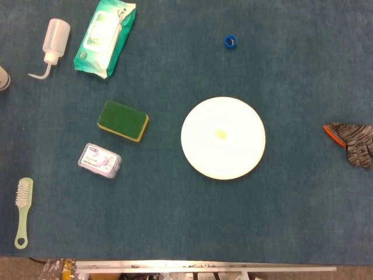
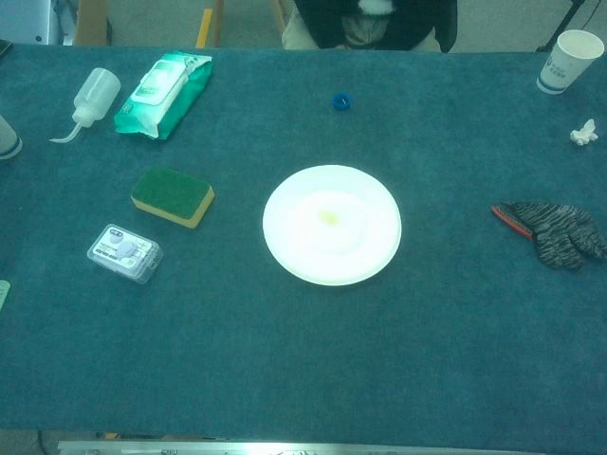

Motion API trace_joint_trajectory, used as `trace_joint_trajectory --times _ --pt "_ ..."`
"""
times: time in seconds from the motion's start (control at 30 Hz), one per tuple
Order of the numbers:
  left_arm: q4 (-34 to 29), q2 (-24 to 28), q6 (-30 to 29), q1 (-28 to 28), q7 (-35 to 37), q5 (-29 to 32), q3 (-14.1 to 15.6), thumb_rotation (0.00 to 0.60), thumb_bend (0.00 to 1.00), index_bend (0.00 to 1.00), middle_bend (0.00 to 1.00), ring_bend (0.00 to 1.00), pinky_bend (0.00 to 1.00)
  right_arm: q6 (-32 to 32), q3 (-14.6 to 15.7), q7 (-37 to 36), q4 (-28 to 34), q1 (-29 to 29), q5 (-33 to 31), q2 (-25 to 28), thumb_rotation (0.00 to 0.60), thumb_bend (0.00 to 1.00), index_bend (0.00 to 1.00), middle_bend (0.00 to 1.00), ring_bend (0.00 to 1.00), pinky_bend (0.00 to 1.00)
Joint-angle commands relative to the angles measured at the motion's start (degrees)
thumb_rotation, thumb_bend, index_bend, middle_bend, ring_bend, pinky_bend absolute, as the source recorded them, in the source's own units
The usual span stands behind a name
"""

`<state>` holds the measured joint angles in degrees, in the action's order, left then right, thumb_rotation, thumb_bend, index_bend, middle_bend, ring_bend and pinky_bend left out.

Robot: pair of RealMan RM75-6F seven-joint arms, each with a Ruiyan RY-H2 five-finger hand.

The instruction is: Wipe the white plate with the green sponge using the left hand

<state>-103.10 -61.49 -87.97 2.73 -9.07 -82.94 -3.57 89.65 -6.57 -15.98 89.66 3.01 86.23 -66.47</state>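
Neither the left hand nor the right hand of the robot appears in the head view or in the chest view, so how they are opened and whether they hold something cannot be told.

The green sponge lies flat on the blue table cloth, green side up with a yellow layer under it; nothing touches it. The white plate lies to the right of it, apart from it, near the middle of the table; on the plate there is a small yellowish spot close to the centre.

Just in front of the sponge lies a small clear plastic box with a label on its lid; what is inside cannot be read clearly. Behind the sponge lies a green pack of wet wipes, closed; beside it, more to the left, a squeeze bottle with a bent spout lies on its side, and no liquid level can be made out in it. A light green brush lies near the front left edge.

Behind the plate, well apart, stands a small blue cap. At the right edge lies a grey striped glove with orange trim; in the chest view a white paper cup stands upright at the far right corner, its inside not visible, and a crumpled white scrap lies near it.
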Motion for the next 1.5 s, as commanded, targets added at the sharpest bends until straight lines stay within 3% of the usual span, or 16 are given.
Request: trace_joint_trajectory --times 0.03,0.4,0.8,1.13,1.5 --pt "0.0 0.1 0.3 0.0 0.0 0.1 0.2 0.600 0.26 0.24 0.19 0.02 0.09 0.0 0.1 0.0 0.1 -0.1 0.1 0.0 0.600 0.39 0.39 0.39 0.22 0.45" --pt "0.1 0.9 2.5 1.4 -0.6 -0.7 0.3 0.600 0.26 0.25 0.19 0.02 0.09 0.5 0.0 0.3 0.7 -0.2 0.5 0.5 0.600 0.39 0.39 0.39 0.22 0.45" --pt "-0.9 3.6 16.0 11.2 -0.7 -2.0 -1.2 0.600 0.26 0.25 0.19 0.02 0.09 0.2 0.0 1.0 1.1 0.1 0.6 0.6 0.600 0.39 0.39 0.39 0.22 0.45" --pt "1.8 -0.7 28.5 20.9 -6.2 1.0 -2.6 0.600 0.26 0.24 0.18 0.02 0.09 -0.3 -0.5 1.1 0.6 0.3 -0.4 0.6 0.600 0.39 0.39 0.39 0.22 0.45" --pt "7.8 -7.2 39.3 28.9 -13.1 8.1 -2.2 0.600 0.26 0.18 0.11 0.01 0.09 -0.8 -0.8 1.2 -0.1 0.3 -1.4 0.5 0.600 0.39 0.39 0.39 0.22 0.45"
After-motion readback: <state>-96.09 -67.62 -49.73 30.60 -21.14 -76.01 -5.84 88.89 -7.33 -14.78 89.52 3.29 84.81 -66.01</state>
